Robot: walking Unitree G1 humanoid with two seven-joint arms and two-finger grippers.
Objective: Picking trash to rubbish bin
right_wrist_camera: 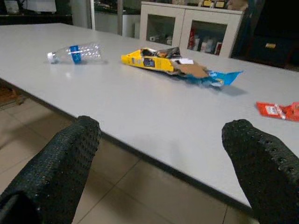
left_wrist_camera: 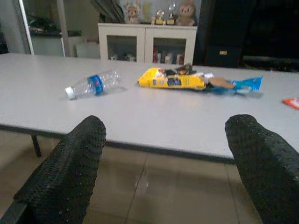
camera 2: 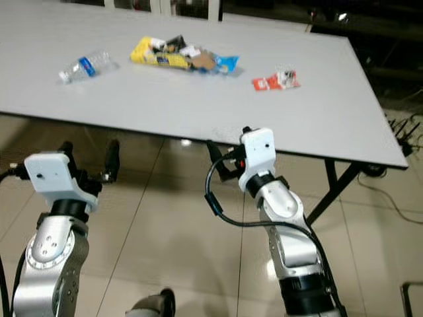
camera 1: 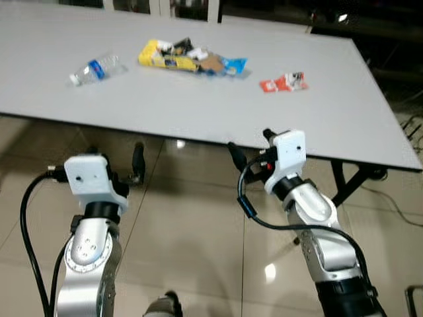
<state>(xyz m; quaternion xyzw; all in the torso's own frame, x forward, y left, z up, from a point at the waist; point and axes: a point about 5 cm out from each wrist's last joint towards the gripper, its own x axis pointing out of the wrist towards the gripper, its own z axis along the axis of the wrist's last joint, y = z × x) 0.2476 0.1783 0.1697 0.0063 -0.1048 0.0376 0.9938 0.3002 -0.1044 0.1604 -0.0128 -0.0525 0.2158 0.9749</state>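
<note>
Trash lies on the far part of a grey table (camera 1: 198, 112): a clear plastic bottle (camera 1: 96, 69) with a blue label on its side at the left, a yellow snack wrapper (camera 1: 165, 56) with torn packets and a blue wrapper (camera 1: 232, 65) in the middle, and a red wrapper (camera 1: 284, 82) to the right. My left gripper (camera 1: 115, 162) is open and empty, held over the floor short of the table's near edge. My right gripper (camera 1: 252, 146) is also open and empty, just at that edge. The wrist views look between the black fingers (left_wrist_camera: 70, 172) (right_wrist_camera: 261, 163) across the tabletop at the trash.
The table's black legs (camera 1: 344, 181) stand at the right over a glossy tiled floor (camera 1: 192, 218). A white cabinet with glass doors (left_wrist_camera: 147, 44) stands behind the table. Cables (camera 1: 396, 205) lie on the floor at the far right.
</note>
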